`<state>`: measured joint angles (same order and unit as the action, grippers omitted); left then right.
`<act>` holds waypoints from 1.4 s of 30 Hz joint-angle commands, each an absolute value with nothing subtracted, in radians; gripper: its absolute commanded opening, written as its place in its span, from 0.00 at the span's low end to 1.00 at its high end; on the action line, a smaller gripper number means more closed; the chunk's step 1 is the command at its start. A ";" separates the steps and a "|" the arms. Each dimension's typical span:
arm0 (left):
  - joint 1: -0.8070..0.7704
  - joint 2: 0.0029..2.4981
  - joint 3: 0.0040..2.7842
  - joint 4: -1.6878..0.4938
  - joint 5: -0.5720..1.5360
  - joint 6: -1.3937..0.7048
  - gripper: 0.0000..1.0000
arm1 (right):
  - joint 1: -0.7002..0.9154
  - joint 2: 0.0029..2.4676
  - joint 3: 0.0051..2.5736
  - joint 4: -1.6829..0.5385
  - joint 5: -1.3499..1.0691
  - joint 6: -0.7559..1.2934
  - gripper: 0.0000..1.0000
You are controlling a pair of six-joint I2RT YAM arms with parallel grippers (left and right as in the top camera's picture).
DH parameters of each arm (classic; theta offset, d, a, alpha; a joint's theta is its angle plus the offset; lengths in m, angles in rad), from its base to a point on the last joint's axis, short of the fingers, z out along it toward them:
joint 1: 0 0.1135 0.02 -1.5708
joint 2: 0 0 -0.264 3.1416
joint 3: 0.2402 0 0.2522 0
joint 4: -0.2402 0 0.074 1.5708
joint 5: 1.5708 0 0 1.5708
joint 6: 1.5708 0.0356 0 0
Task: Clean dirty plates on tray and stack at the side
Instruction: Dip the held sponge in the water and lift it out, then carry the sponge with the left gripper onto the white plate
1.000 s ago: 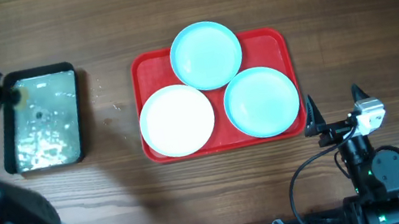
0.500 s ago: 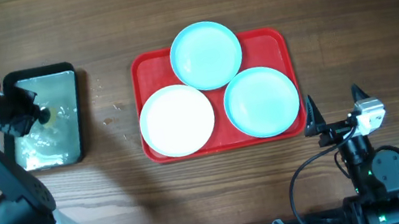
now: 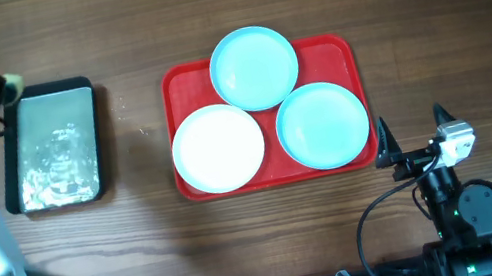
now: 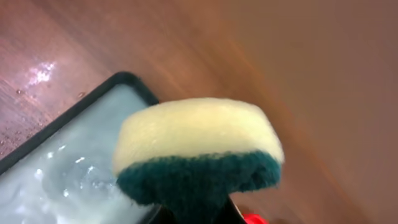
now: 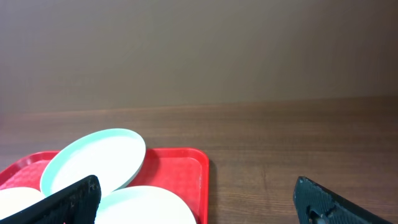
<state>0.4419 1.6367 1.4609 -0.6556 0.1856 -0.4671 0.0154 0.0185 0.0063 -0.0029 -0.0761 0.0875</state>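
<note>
Three plates lie on the red tray (image 3: 182, 88): an aqua plate (image 3: 254, 67) at the back, a whiter plate (image 3: 218, 148) front left, an aqua plate (image 3: 322, 125) front right. My left gripper (image 3: 2, 92) is shut on a yellow and green sponge (image 4: 198, 152), held above the back left corner of the water pan (image 3: 51, 147). My right gripper (image 3: 414, 134) is open and empty, near the tray's front right corner. In the right wrist view the tray (image 5: 180, 165) and two plates (image 5: 93, 160) show between the fingers.
The black-rimmed pan holds rippling, foamy water; it shows in the left wrist view (image 4: 56, 168). Bare wooden table (image 3: 427, 15) surrounds the tray. Water drops lie on the wood beside the pan.
My left gripper has lifted out of the pan with the sponge and moved up and to the back left. The right arm has not moved.
</note>
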 commanded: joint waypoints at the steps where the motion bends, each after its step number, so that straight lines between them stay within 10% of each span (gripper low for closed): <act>1: 0.443 1.814 1.324 -0.567 0.067 -0.439 0.04 | 0.019 0.014 0.005 0.001 -0.059 0.079 1.00; 29: 0.420 1.473 1.288 -0.479 0.290 -0.105 0.04 | 0.019 0.014 0.005 0.001 -0.059 0.079 1.00; 42: 0.033 1.148 1.274 -0.731 0.333 -0.165 0.04 | 0.019 0.014 0.005 0.001 -0.059 0.079 1.00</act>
